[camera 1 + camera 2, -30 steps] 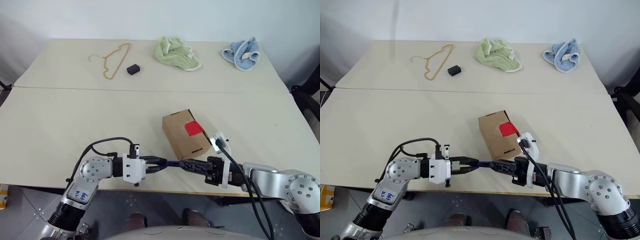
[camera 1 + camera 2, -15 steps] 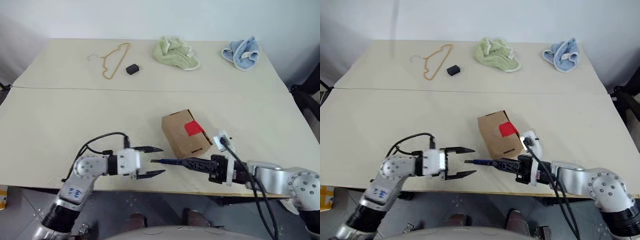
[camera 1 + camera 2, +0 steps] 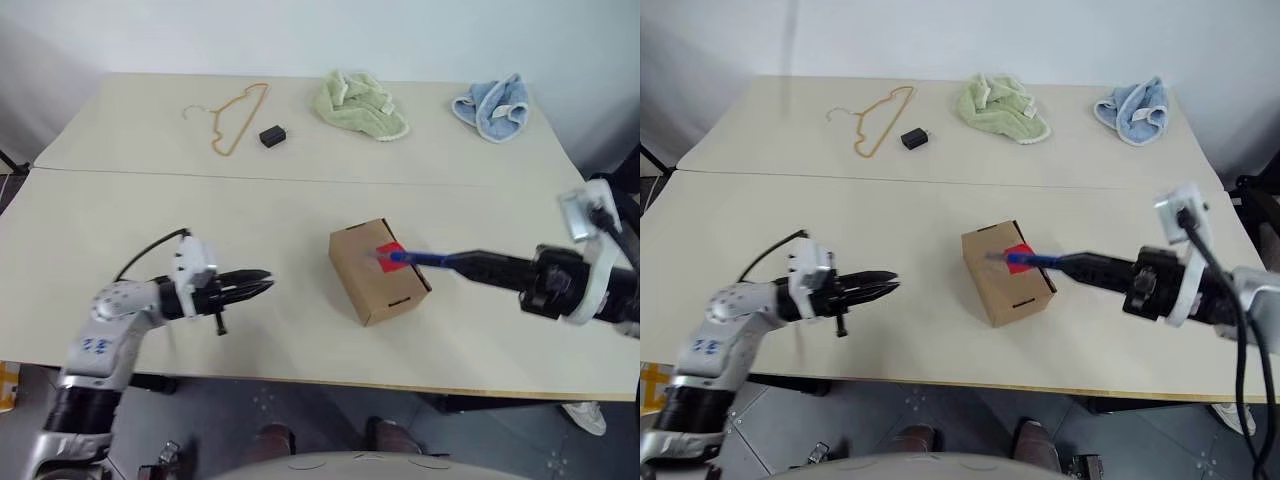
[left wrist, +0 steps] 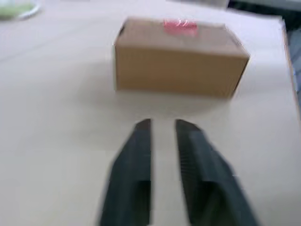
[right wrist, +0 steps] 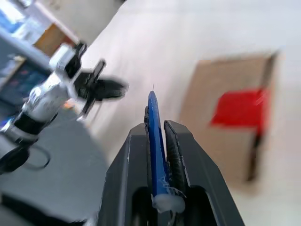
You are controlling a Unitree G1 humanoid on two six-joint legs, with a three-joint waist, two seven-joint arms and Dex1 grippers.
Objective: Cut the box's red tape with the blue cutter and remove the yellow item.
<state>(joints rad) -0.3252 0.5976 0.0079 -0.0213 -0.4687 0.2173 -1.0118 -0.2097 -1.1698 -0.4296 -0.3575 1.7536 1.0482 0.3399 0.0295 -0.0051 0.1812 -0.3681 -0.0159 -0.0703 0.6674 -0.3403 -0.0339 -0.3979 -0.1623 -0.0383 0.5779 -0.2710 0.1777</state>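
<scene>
1. Head views: 1 box [image 3: 378,270] on the near table, centre-right, closed, with 1 red tape [image 3: 388,254] patch on top. Right gripper [image 3: 478,266] at 3 o'clock of the box, fingers clamped on 1 blue cutter [image 3: 420,260]; cutter tip is over the tape, contact can't be told. Left gripper [image 3: 252,284] at 9 o'clock of the box, well apart, fingers closed, nothing in them. Far table: 1 tan hanger [image 3: 231,118], 1 small black block [image 3: 272,136], 2 cloths, i.e. 1 green cloth [image 3: 359,104], 1 blue cloth [image 3: 492,107].
2. Left wrist view: 2 black fingers [image 4: 131,174] nearly together, slim gap, empty; box side ahead, tape on its top.
3. Right wrist view: 2 fingers pinch the cutter; box and tape beyond; left gripper further off.
</scene>
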